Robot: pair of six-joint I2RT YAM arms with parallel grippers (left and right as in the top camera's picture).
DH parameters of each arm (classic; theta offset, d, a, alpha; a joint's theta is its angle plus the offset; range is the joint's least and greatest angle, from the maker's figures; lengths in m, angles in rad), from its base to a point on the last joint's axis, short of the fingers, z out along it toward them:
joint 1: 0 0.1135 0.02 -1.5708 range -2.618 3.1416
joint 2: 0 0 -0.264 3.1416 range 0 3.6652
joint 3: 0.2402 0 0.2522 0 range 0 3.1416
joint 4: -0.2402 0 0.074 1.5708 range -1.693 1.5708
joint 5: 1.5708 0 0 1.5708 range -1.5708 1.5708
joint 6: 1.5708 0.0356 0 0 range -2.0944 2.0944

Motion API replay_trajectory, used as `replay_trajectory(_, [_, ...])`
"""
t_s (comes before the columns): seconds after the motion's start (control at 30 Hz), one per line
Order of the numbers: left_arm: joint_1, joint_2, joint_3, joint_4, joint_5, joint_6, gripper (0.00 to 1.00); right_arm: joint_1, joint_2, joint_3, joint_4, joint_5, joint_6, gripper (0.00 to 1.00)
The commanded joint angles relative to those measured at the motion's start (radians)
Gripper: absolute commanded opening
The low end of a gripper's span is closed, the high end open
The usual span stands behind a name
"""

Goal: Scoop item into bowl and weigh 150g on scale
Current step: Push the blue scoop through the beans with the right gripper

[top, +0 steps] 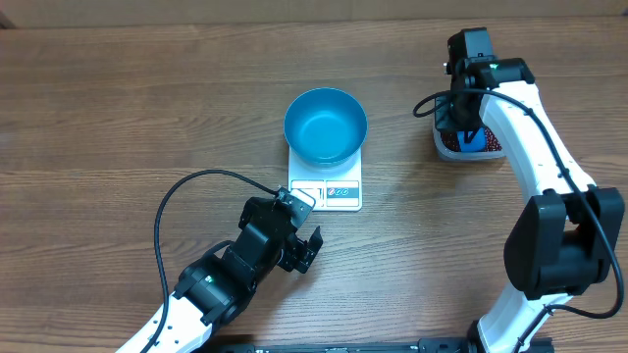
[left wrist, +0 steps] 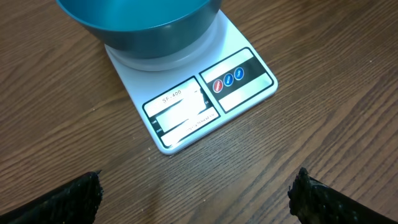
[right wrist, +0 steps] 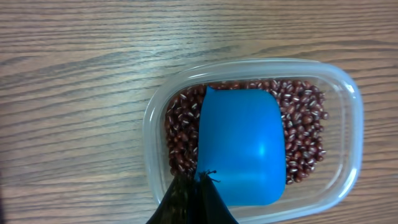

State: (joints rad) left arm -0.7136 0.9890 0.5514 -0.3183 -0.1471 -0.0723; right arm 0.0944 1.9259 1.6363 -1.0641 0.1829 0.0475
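The blue bowl (top: 326, 126) stands empty on the white scale (top: 327, 194). My left gripper (top: 301, 226) hovers just off the scale's front left corner, open wide with only bare wood between its fingers (left wrist: 68, 202). In the left wrist view the scale (left wrist: 239, 93) and the bowl (left wrist: 143, 25) lie ahead of the left gripper (left wrist: 196, 200). My right gripper (right wrist: 202, 179) is shut above a small blue scoop (right wrist: 242, 146), which rests in the dark red beans (right wrist: 180, 130) inside a clear tub (right wrist: 348, 99). Overhead, the right gripper (top: 459, 126) covers part of that tub (top: 491, 152).
A black cable (top: 186, 191) loops over the wood left of the left arm. The right arm's white links (top: 535, 147) run from the tub down to the table's front right. The scale's buttons (left wrist: 229, 79) face the left gripper.
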Motion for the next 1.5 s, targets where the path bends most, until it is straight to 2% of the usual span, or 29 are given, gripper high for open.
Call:
replay_trajectory(0.0, [-0.006, 0.004, -0.002, 0.001, -0.010, -0.010, 1.00, -0.022, 0.014, 0.013, 0.011, -0.162, 0.007, 0.04])
replay_trajectory(0.63, [-0.006, 0.004, -0.002, 0.001, -0.010, -0.010, 0.99, -0.209, 0.015, 0.012, -0.004, -0.497, 0.007, 0.04])
replay_trajectory(1.47, [-0.006, 0.004, -0.002, 0.001, -0.010, -0.010, 1.00, -0.269, 0.017, 0.004, -0.028, -0.545, 0.124, 0.04])
